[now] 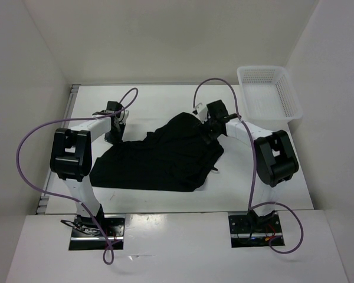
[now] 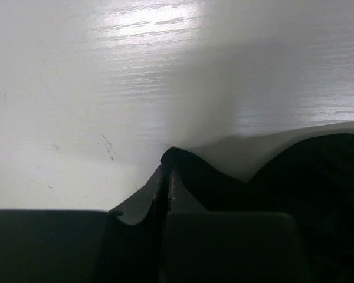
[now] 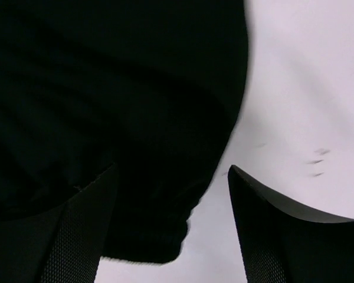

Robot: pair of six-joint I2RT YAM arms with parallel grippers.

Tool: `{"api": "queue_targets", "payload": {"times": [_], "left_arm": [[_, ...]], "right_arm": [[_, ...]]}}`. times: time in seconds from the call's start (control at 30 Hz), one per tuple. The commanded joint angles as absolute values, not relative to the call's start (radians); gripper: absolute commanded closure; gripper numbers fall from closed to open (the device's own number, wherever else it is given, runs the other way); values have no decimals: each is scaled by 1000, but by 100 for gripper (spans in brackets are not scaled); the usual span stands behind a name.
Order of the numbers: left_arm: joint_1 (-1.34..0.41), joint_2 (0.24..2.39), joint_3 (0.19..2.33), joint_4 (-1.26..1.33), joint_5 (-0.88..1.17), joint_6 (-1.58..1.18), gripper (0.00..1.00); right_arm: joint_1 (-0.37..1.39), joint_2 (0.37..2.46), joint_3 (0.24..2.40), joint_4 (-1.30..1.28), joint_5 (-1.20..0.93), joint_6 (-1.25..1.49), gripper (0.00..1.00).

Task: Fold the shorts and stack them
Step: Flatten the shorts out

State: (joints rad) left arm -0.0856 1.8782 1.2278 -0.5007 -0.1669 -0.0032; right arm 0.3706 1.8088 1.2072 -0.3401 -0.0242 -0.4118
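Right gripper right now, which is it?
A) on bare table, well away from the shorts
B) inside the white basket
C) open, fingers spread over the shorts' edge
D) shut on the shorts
C: in the right wrist view the right gripper has its fingers wide apart, with the edge of the shorts lying between them.

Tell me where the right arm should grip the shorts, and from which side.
Probably the curved edge of the shorts that runs between the right gripper's open fingers. Come down from above with one finger on the table side, since that edge lies exposed there. The left gripper pinches another edge.
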Motion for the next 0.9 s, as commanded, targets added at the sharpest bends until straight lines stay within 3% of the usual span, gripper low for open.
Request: {"api": "queue_targets", "payload": {"times": [0.0,0.13,0.2,0.27,0.3,0.33,0.4,0.47,0.6,0.63,0.73,0.77,0.87], "left_arm": [[-83,1848,1241,-502,-170,0,100],[-92,1858,1252,-511,-170,0,99],[-92,1858,1252,-511,-179,0,99],[-103,1867,1252,-511,-179,0,99],[-103,1867,1252,-520,-179,0,99],[-103,1867,1264,-520,-167,0,99],[-103,1876,1285,-529,-156,0,99],[-103,1902,1310,-529,-156,0,100],[-103,1957,1394,-494,-221,0,100],[-103,1982,1416,-494,-230,0,100],[-94,2011,1489,-494,-259,0,100],[-94,2023,1509,-494,-268,0,100],[-94,2042,1528,-483,-278,0,100]], "right_arm": [[370,1740,1125,-425,-101,-419,21],[370,1740,1068,-425,-68,-488,21],[370,1761,1054,-413,-57,-508,28],[370,1795,1054,-388,-52,-491,46],[370,1807,1064,-329,-25,-473,72],[370,1821,1080,-296,4,-463,83],[370,1874,1170,-247,75,-463,97],[370,1922,1262,-203,113,-444,100],[347,2040,1571,-169,216,-368,100],[347,2077,1612,-169,216,-368,90],[347,2102,1710,-178,227,-368,38],[347,2102,1710,-178,227,-368,25],[347,2025,1710,-248,138,-353,22]]}}
